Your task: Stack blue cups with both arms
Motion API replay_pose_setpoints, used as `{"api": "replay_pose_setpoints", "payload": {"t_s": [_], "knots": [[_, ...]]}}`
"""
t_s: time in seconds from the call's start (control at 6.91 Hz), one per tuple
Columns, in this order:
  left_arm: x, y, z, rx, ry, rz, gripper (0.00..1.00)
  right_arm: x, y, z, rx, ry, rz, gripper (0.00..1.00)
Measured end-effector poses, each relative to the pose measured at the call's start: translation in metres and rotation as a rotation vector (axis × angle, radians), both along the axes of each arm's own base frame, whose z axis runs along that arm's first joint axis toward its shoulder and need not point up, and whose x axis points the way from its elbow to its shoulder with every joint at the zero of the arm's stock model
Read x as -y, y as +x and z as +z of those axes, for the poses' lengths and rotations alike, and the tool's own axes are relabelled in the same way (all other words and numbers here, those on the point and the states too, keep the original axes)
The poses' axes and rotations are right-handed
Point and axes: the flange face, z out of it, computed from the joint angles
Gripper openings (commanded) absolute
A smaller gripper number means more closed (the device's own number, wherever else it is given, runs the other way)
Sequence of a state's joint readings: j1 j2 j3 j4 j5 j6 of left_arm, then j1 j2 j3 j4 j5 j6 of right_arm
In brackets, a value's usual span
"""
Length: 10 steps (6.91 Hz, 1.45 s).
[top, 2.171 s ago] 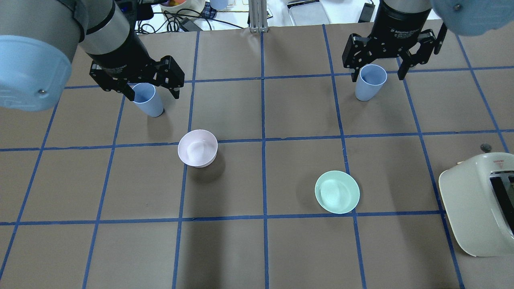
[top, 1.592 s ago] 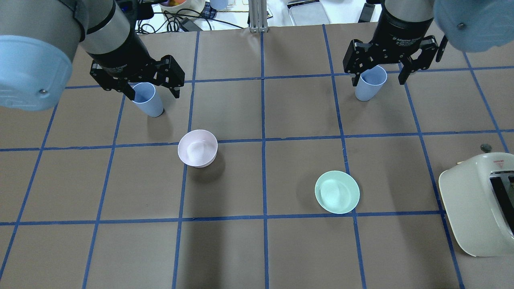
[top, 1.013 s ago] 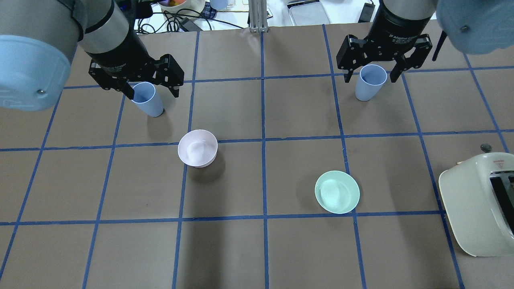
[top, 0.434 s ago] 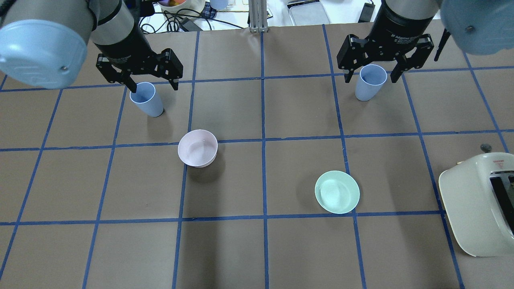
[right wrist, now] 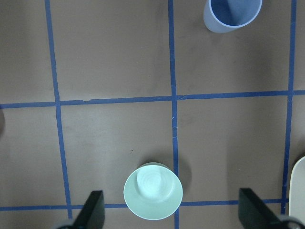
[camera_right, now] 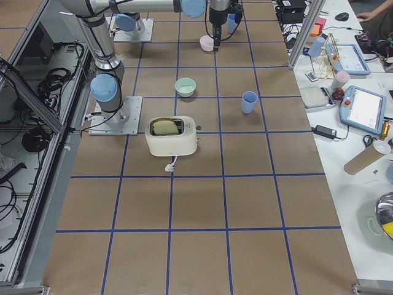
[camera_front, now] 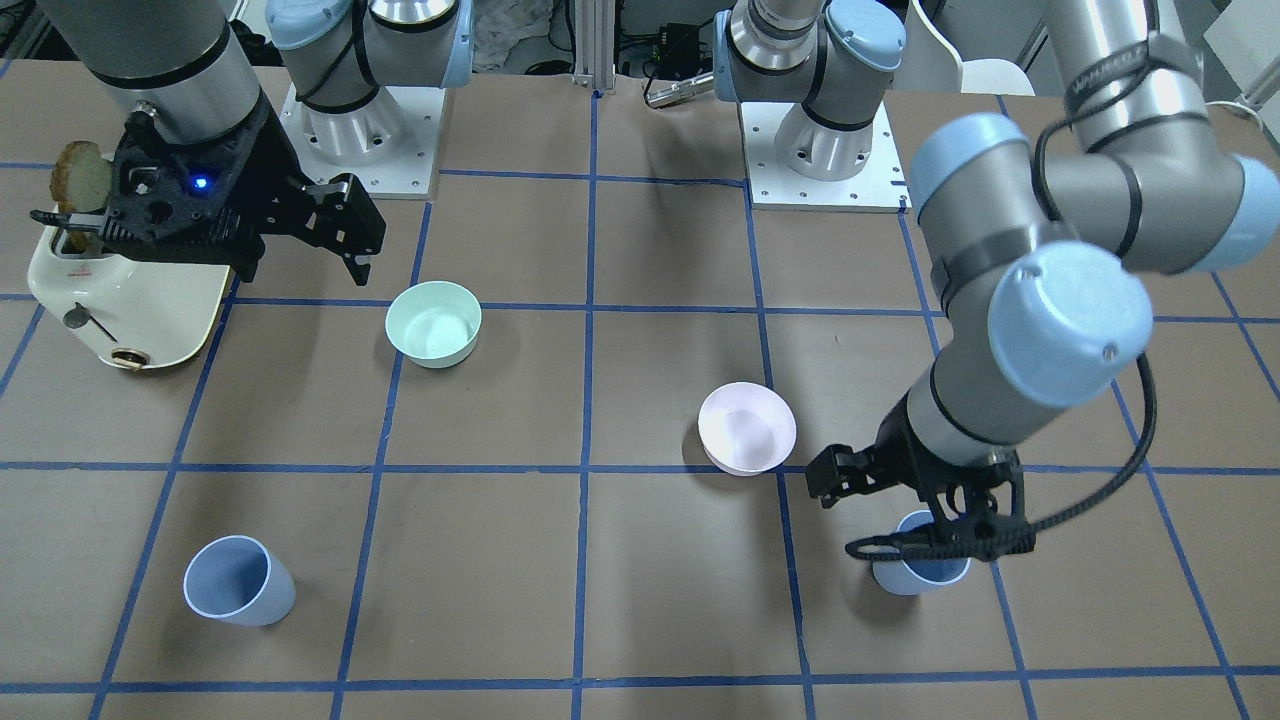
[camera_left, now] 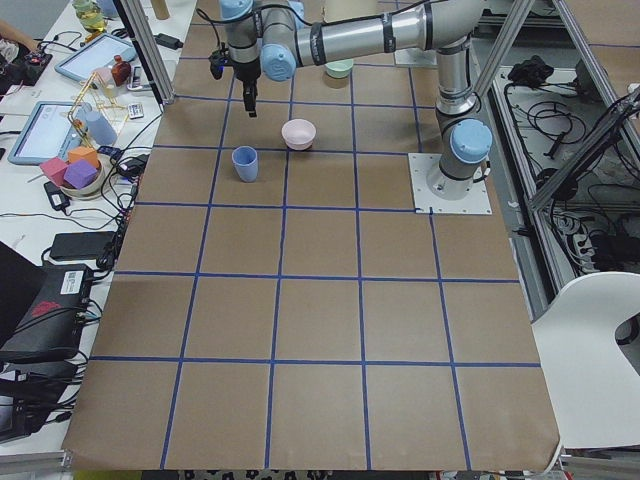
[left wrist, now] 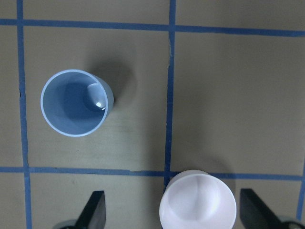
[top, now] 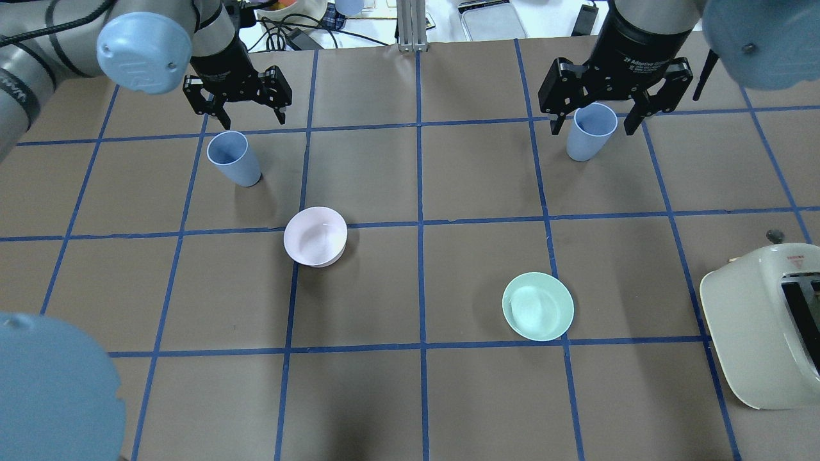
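Observation:
Two blue cups stand upright on the table. The left cup is below and in front of my left gripper, which is open, empty and raised clear of it. In the left wrist view the cup lies off to the upper left of the gripper. The right cup shows between the open fingers of my right gripper. That gripper hangs high above it, and in the right wrist view the cup is small at the top edge. Both cups show in the front view, left and right.
A white-pink bowl sits near the left cup. A mint-green bowl sits mid-right. A cream toaster holding a slice of bread stands at the right edge. Cables and clutter lie beyond the table's far edge.
My left gripper, which hung open high above the left cup, has come down and moved toward the far edge, and the left arm's elbow has swung. The right gripper has hardly moved.

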<state>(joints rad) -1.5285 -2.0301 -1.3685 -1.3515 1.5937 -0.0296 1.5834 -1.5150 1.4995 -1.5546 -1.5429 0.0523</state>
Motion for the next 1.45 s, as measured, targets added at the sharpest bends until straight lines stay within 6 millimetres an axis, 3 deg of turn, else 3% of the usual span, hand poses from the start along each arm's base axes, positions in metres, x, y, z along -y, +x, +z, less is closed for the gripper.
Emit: {"api": "replay_pose_setpoints", "payload": {"t_s": [0.14,0.29,0.43,0.87,1.16,1.3,1.45], "knots": [[0.013,0.012,-0.034,0.033,0.03,0.01,0.76,0.0,-0.003,0.0,-0.004,0.001,-0.003,1.0],[0.019,0.019,-0.058,0.05,0.03,0.016,0.27,0.0,-0.005,0.0,-0.007,0.0,-0.006,1.0],[0.022,0.022,-0.073,0.057,0.023,0.018,0.0,0.001,-0.006,0.0,-0.009,0.0,-0.009,1.0],[0.025,0.023,-0.085,0.06,0.014,0.021,0.0,0.003,-0.013,0.001,-0.011,-0.006,-0.018,1.0],[0.026,0.015,-0.07,0.08,-0.013,0.02,0.0,0.01,-0.038,0.003,-0.035,-0.013,-0.04,1.0],[0.026,-0.007,-0.055,0.086,-0.043,0.025,0.0,0.02,-0.067,0.004,-0.054,-0.024,-0.048,1.0],[0.027,-0.046,-0.045,0.076,-0.075,0.061,0.0,0.037,-0.102,0.002,-0.034,-0.03,-0.076,1.0]]}}
